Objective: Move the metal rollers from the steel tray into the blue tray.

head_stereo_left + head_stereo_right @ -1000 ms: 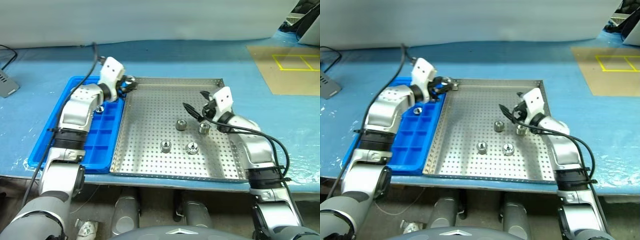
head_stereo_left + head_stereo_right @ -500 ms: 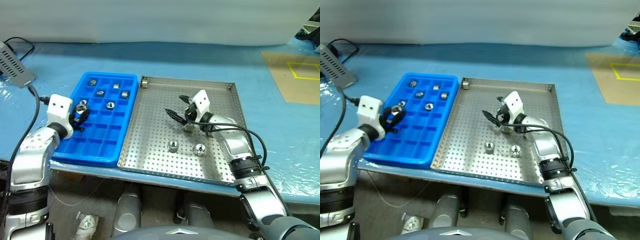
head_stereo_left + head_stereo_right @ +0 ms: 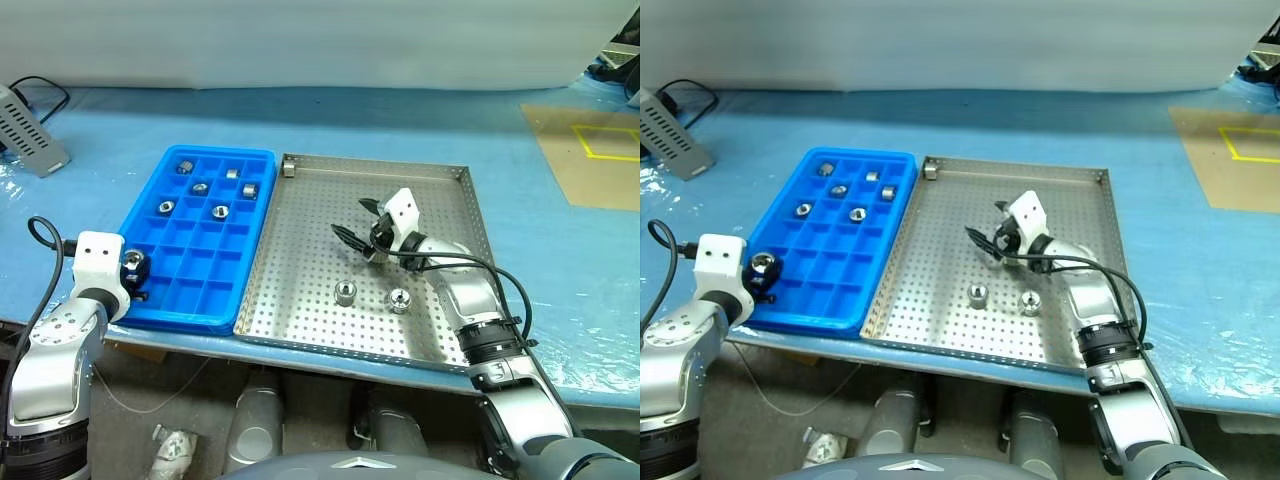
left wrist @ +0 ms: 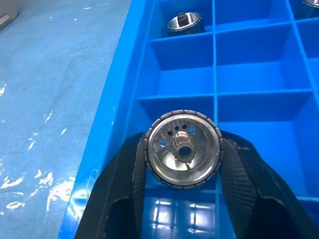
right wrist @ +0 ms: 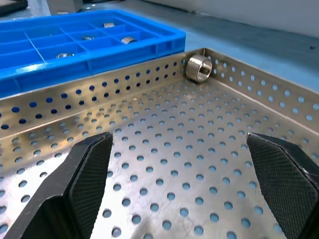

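Head views show the left claw point(image 3: 133, 268) gripping a roller point(image 3: 132, 263) at the near left edge of the blue tray point(image 3: 160, 300), while the right claw point(image 3: 357, 228) hovers open over the steel tray point(image 3: 300, 290) near two loose rollers point(image 3: 345, 293). Left wrist view shows the held roller over an empty compartment beside the tray's rim; I judge it should be centred there before release. Right wrist view shows the open fingers point(image 5: 84, 164) and one corner roller point(image 5: 199, 67).
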Robot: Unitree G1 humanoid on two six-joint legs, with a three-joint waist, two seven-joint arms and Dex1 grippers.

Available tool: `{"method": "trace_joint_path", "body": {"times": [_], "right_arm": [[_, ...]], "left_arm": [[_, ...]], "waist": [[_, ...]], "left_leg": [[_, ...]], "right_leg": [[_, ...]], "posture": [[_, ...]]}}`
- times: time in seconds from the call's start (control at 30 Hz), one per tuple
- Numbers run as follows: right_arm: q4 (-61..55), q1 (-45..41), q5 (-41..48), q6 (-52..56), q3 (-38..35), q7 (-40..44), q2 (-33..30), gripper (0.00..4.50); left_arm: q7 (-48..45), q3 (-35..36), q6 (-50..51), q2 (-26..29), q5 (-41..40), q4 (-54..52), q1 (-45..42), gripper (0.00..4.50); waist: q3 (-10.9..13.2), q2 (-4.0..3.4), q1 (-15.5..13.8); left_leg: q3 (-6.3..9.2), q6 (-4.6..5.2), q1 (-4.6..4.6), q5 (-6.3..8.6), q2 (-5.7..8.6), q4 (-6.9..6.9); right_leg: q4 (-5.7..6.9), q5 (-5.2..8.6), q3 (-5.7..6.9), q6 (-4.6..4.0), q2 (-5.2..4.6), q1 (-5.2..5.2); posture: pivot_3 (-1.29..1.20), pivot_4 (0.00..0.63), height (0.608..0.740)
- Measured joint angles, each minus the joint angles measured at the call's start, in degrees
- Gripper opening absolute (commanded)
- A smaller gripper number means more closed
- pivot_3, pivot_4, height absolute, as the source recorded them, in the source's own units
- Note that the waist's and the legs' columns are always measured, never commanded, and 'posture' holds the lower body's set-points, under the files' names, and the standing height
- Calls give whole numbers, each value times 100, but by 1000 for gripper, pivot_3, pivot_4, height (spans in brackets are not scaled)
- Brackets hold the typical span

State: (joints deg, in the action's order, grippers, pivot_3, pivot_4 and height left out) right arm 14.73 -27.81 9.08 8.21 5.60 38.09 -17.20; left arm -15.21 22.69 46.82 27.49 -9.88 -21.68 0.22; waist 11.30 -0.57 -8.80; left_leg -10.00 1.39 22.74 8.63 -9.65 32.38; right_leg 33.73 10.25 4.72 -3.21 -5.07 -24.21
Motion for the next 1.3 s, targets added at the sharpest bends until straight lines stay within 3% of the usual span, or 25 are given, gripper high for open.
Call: {"method": "trace_joint_path", "body": {"times": [0.13, 0.23, 0.43, 0.6, 0.73, 0.87, 0.97, 1.1, 1.3], "right_arm": [[712, -833, 129, 319, -601, -814, 193, 4500], [2081, -2230, 85, 264, -987, -1357, -22, 4500], [4991, -4443, -16, -360, -1604, -1975, -811, 4500], [5742, -5016, -138, -688, -1717, -2145, -874, 4500], [5583, -4823, -94, -1054, -1734, -1324, -592, 4500], [4625, -3850, 22, -1121, -1579, -186, -309, 4500], [3658, -3139, -41, -842, -1230, 107, -255, 4500], [1666, -2042, 41, -69, -1042, 223, -427, 4500], [-581, -425, 180, 1089, -992, 117, -782, 4500]], "left_arm": [[198, 154, 97, -80, -64, 301, -263, 3311], [378, 186, 123, -294, -147, 676, -503, 4242], [655, 200, 50, -299, -116, 1013, -588, 4242], [634, 70, -76, -341, -77, 1164, -713, 4242], [432, -91, -264, -410, -77, 1366, -1013, 4242], [-110, -465, -778, -418, -137, 1750, -1581, 4242], [-533, -757, -1316, -396, -221, 1880, -2273, 4242], [-1093, -1209, -1715, -320, -265, 2385, -3237, 4242], [-1701, -2077, -2352, -593, 26, 4085, -4262, 4242]], "waist": [[3, -7, 52], [6, -5, 126], [6, -5, 268], [0, -47, 224], [9, -74, 37], [16, -76, -275], [21, -80, -383], [14, -68, -293], [-8, -22, 18]], "left_leg": [[1, -7, -22, -4, 2, -6], [4, -10, -47, -4, 6, -6], [19, -15, -84, -2, 12, -15], [20, -15, -67, -1, 13, -50], [12, -14, -36, -2, 8, -56], [-31, -10, 55, -5, -32, -46], [-107, 4, 100, -21, -90, -6], [-165, 4, 98, -22, -58, 14], [-153, 54, 111, -75, -16, 25]], "right_leg": [[1, 0, -2, 1, 1, 1], [-1, 1, 1, 2, 0, 11], [-9, 2, 14, 3, 0, 21], [7, 0, 15, -1, 0, -1], [7, -6, 15, -12, 0, -9], [12, -10, 10, -16, 2, -8], [17, -29, -13, -48, 12, 5], [-5, 0, -69, 2, -27, 68], [-2, 17, -122, 75, -30, 41]], "posture": [[282, 150, 740], [261, 150, 740], [257, 150, 740], [233, 150, 740], [222, 150, 740], [178, 150, 740], [135, 150, 740], [100, 150, 740], [7, 150, 740]]}}
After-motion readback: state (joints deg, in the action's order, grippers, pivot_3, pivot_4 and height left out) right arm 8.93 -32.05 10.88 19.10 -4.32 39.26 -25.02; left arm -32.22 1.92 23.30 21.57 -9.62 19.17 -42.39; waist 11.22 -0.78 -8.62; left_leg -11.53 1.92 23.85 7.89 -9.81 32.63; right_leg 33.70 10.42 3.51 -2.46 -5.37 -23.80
